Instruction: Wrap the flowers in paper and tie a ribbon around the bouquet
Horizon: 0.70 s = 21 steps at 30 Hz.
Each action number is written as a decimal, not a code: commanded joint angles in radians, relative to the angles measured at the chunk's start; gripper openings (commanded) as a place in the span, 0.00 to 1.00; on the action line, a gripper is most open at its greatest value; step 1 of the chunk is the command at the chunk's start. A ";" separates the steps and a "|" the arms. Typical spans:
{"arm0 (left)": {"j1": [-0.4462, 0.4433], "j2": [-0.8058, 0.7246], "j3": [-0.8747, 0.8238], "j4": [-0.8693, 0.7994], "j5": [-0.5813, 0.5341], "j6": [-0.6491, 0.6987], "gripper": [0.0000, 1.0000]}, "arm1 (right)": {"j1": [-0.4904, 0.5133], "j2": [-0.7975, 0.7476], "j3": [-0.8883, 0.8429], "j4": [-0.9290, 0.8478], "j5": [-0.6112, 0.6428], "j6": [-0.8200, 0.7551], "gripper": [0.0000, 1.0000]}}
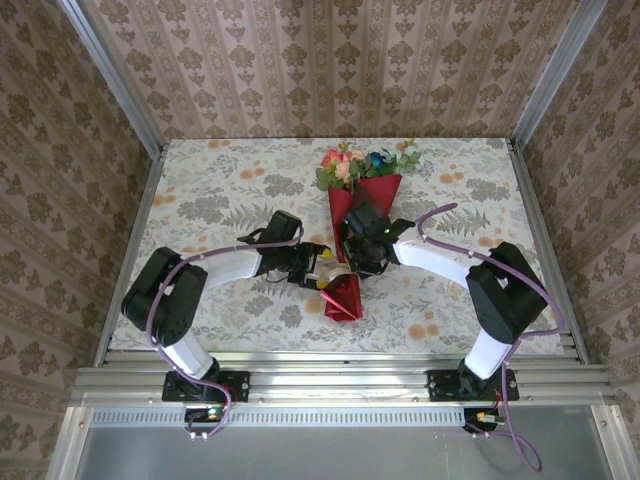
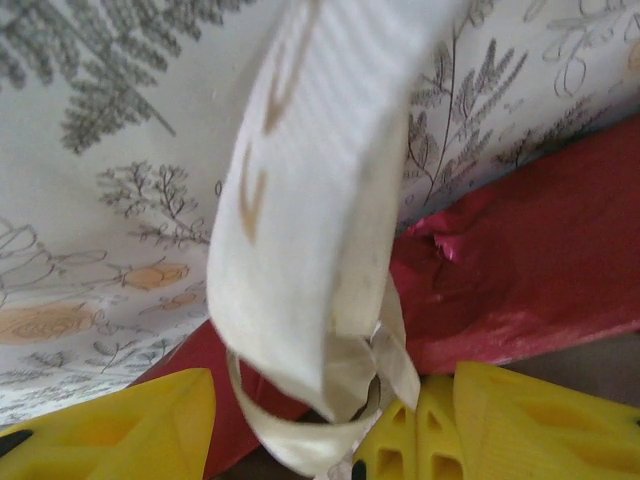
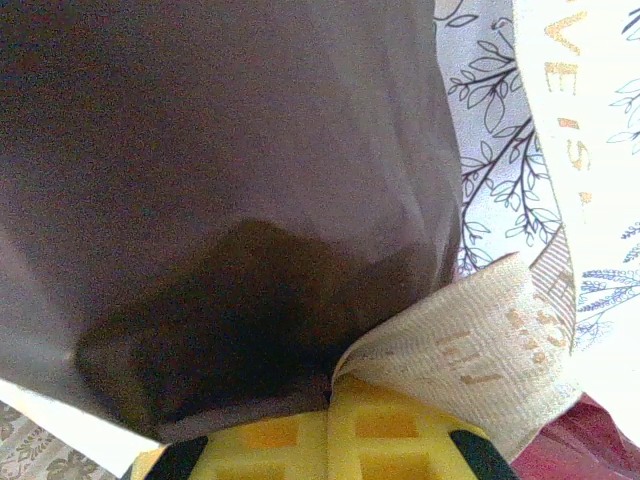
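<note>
Two grippers meet at mid-frame in the top view, over the waist of the bouquet [image 1: 372, 192], a tapering red and maroon cone lying lengthwise on the floral-print tablecloth [image 1: 210, 190]. Artificial flowers [image 1: 352, 162], with pink, orange-red and blue blooms and green leaves, stick out of the cone's wide mouth at upper centre. The narrow end points toward the bottom of the frame, just below both tools.

Left gripper [image 1: 316, 266]: enters from the left, tips just beside the cone's left edge. In the left wrist view its yellow fingers [image 2: 110, 425] sit at the bottom edge with a moderate gap between them. A long cream-beige ribbon [image 2: 310, 200] with gold lettering rises from that gap toward the lens, blurred, and a small loop of it is folded down between the fingers. Cannot tell whether the pads clamp it. The crimson face of the thin sheet of paper [image 2: 520, 270] lies to the right of the ribbon on the cloth, reaching the ribbon's base.

Right gripper [image 1: 360, 262]: sits on top of the cone, entering from the right. In the right wrist view its yellow fingers [image 3: 390, 440] at bottom centre are pressed together with no gap, pinching a fold of the ribbon that fans out to the right of the tips. The dark maroon face of the paper covers the upper left, directly against the fingertips. Another stretch of ribbon runs down the right edge over the tablecloth.
</note>
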 commanded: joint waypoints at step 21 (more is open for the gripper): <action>0.020 0.099 0.077 0.055 0.044 -0.011 0.42 | -0.005 -0.050 -0.046 0.020 -0.018 0.018 0.00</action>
